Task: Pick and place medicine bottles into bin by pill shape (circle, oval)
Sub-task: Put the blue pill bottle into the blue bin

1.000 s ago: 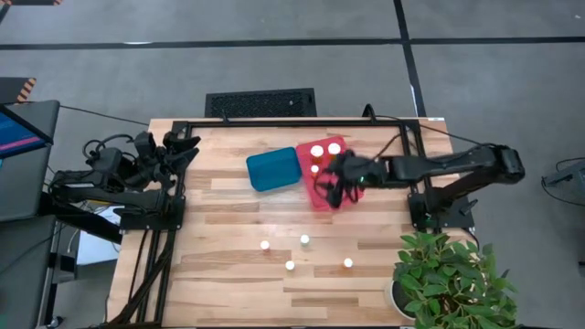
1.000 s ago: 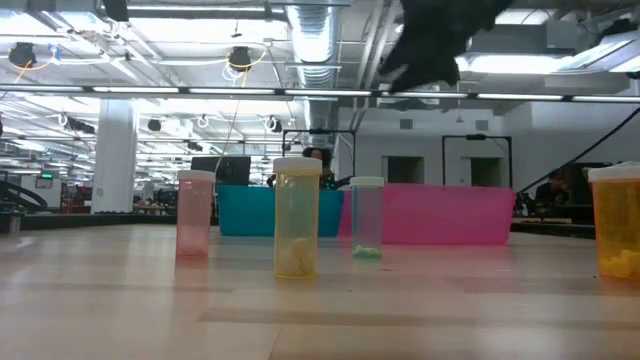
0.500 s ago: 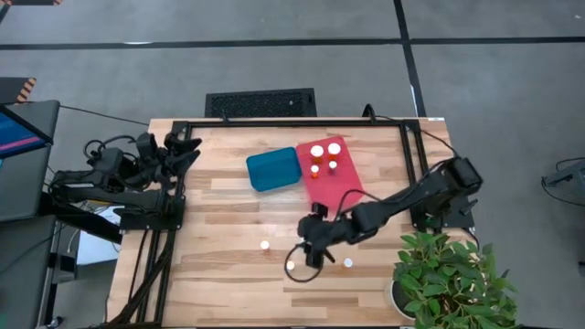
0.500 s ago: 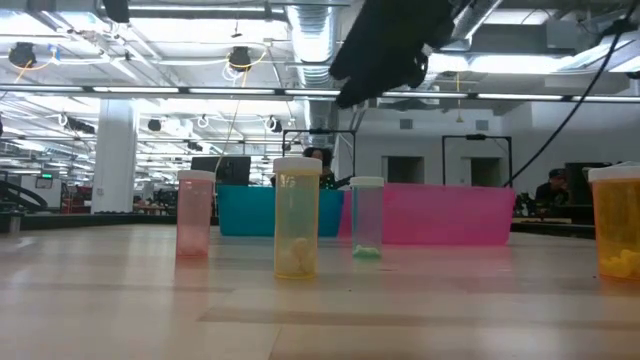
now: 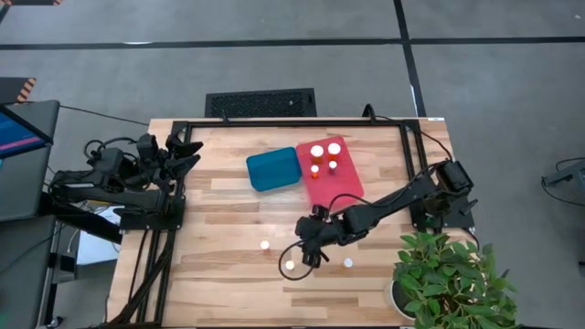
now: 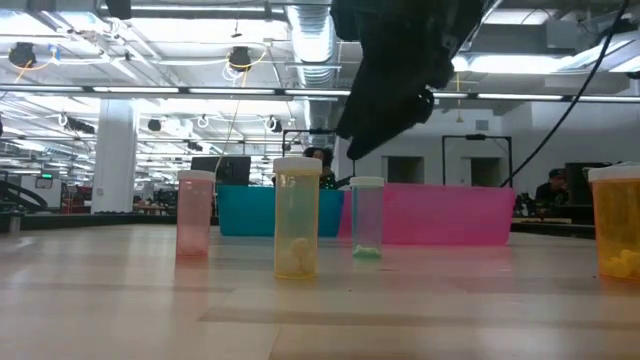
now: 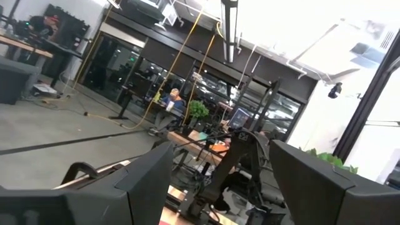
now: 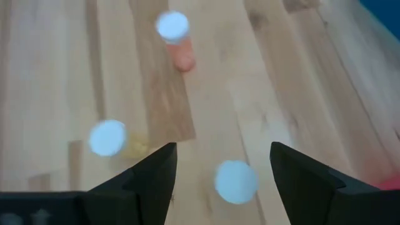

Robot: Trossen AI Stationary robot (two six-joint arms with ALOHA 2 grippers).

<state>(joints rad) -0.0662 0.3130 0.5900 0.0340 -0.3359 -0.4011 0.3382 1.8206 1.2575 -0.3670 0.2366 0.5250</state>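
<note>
Medicine bottles [image 5: 264, 245], wooden table [image 5: 219, 274], industrial hall

Two dark jointed arms trail black cables; the right hand [image 8: 219, 181] has angular black fingers.

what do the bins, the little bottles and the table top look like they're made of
Blue bin and pink bin: probably moulded plastic, going by the flat saturated colour and rounded corners.
Medicine bottles: likely translucent tinted plastic, since pills show through the walls; caps look opaque white plastic.
Table: light wood planks, with visible grain and seams, and a mild sheen in the low view.
</note>
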